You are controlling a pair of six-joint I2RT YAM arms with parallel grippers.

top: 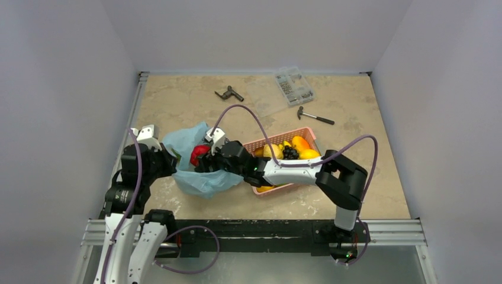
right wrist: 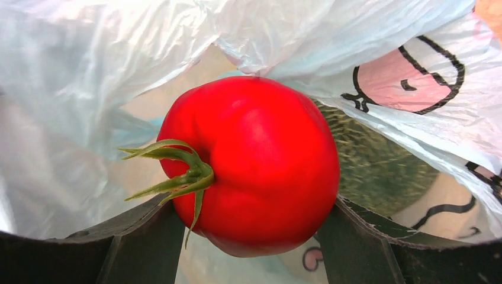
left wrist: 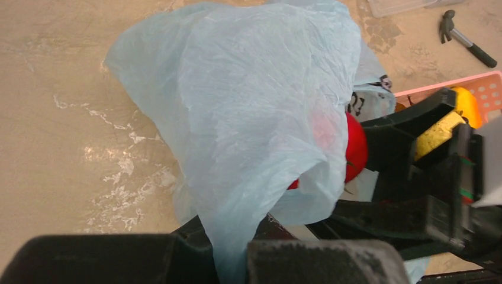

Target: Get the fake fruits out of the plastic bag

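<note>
Beige tabletop, blue bag (lettering unreadable), tomato between right fingers

Inside the thin pale blue plastic bag, the grey-green netted melon shows only a sliver. The rest of it is hidden behind the glossy red tomato-like plastic ball and the bag's film. The right end effector, clamped on the ball, is cut off by the lower edge. In the left wrist view the film veils half of the ball, and the left end effector, pinching the bag's lower fold, is cropped at the bottom. On the worktop beyond the bag, the contents of the clear plastic compartment box are too small to tell.
</note>
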